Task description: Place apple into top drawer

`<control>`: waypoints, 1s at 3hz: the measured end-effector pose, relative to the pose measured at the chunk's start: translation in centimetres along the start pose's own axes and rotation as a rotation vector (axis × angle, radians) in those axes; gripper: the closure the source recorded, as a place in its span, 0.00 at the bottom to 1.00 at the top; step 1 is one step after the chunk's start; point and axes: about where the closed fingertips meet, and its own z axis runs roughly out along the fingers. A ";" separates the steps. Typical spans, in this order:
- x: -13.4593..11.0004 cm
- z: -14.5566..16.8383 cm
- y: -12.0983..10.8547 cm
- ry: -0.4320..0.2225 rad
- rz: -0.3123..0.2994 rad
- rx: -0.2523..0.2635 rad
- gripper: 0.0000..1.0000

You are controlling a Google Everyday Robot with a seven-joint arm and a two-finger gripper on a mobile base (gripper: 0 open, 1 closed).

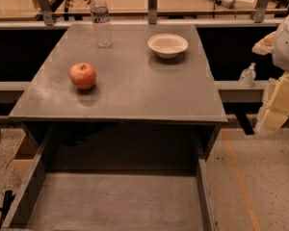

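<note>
The red-orange apple (83, 75) sits upright on the left part of the grey tabletop (135, 90). The top drawer (115, 201) is pulled out below the table's front edge; its flat scuffed grey bottom has nothing in it. My gripper (275, 109) shows as pale yellowish parts under the white arm at the right edge of the view. It hangs beside the table, far to the right of the apple and above the floor, and touches nothing.
A clear water bottle (101, 20) stands at the back left of the tabletop. A white bowl (167, 45) sits at the back right. A small pump bottle (247, 75) stands on a ledge to the right. Desks with clutter lie behind.
</note>
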 end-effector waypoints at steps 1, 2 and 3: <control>0.0 0.0 0.0 0.000 0.000 0.000 0.00; -1.4 1.0 0.0 -0.083 0.029 -0.014 0.00; -5.5 4.6 0.2 -0.288 0.116 -0.062 0.00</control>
